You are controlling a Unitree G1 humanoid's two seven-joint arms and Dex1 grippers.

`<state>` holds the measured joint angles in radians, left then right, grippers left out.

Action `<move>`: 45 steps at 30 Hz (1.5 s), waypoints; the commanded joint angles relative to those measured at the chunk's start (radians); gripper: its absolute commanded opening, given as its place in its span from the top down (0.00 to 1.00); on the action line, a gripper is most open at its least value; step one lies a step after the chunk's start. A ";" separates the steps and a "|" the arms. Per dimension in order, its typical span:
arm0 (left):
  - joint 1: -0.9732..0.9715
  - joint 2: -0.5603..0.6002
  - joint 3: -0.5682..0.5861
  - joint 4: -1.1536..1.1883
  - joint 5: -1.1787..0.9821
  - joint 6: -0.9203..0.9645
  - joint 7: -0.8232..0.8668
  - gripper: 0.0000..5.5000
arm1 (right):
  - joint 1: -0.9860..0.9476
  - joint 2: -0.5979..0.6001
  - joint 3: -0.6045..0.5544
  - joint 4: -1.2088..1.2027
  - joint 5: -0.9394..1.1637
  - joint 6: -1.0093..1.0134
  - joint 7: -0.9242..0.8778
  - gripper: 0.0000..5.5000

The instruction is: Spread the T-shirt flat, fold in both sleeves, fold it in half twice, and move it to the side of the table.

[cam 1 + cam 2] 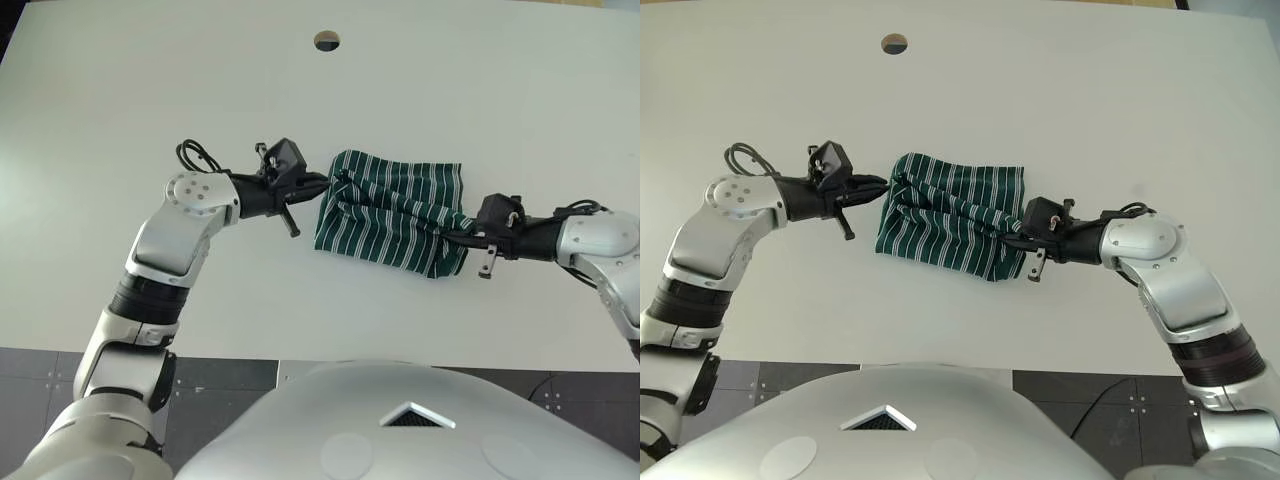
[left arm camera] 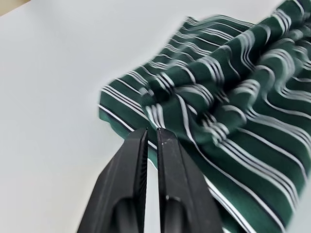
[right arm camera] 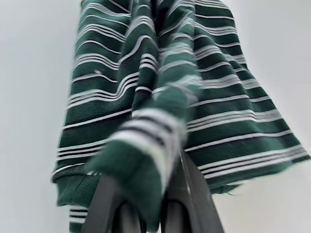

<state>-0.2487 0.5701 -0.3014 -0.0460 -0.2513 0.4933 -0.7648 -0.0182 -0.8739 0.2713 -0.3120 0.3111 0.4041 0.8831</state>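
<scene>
We see the T-shirt [image 1: 395, 210] bunched at the white bench's [image 1: 150, 90] middle, right pincer [image 1: 460, 238] pinching its cloth, left pincer [image 1: 322, 183] pressed together at its edge, a round hole [image 1: 326, 41] near the far edge.

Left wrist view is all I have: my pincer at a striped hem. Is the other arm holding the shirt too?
Observer: Yes. The right pincer is shut on the T-shirt at the end opposite the left pincer, with cloth draped over it.
Operator: Is the shirt spread flat between them?
Observer: No. It lies bunched and creased on the table, and no sleeve can be told apart.
Operator: What is there beyond it?
Observer: Bare top on the far side, up to a round hole toward the far edge.
</scene>
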 commanded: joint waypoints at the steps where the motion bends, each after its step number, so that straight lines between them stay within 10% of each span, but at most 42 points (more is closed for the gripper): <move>1: -0.062 -0.051 0.003 0.084 0.043 0.021 0.035 0.93 | -0.083 0.059 -0.041 0.010 0.028 0.078 -0.020 0.98; 16: -0.087 -0.145 0.059 0.123 0.078 -0.035 0.066 0.93 | -0.279 0.204 -0.014 0.221 -0.057 0.171 -0.066 0.98; 24: -0.088 -0.178 0.112 0.134 0.081 -0.069 0.101 0.93 | -0.352 0.285 -0.026 0.452 -0.193 0.156 -0.205 0.71; 34: -0.026 -0.178 0.113 0.013 0.046 -0.091 0.040 0.93 | -0.315 0.220 -0.104 0.393 -0.181 0.192 -0.147 0.71; 45: 0.031 -0.158 0.039 -0.052 0.060 -0.056 -0.014 0.93 | -0.303 0.211 -0.198 0.350 -0.224 0.113 -0.222 0.97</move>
<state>-0.2224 0.3987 -0.2468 -0.0948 -0.2104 0.4237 -0.7771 -0.2981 -0.6581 0.1022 0.0214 0.1080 0.5465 0.6996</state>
